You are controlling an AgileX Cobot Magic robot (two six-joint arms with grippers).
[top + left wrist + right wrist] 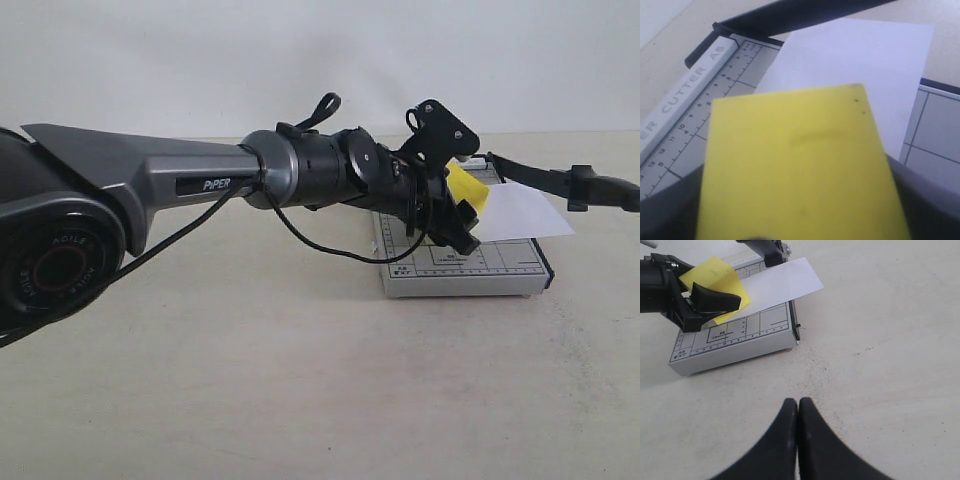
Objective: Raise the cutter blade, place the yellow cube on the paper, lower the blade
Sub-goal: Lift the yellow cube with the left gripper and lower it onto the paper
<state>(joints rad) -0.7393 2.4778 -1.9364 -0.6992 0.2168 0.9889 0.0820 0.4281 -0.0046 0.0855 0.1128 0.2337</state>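
The yellow cube [716, 276] is gripped, tilted, by the left pincer [460, 205] over the paper [780, 282], which is laid on the grey trimmer board [740, 340]. In the exterior view the cutter blade [545, 178] is seen raised off the board at the cube's 3 o'clock. The right pincer [798, 410] is clenched on nothing above the worktop [250, 380].

Occlusions, exterior view
Left gripper [460, 215] hides most of cube [468, 190]; blade [545, 177] handle cut off at right edge.
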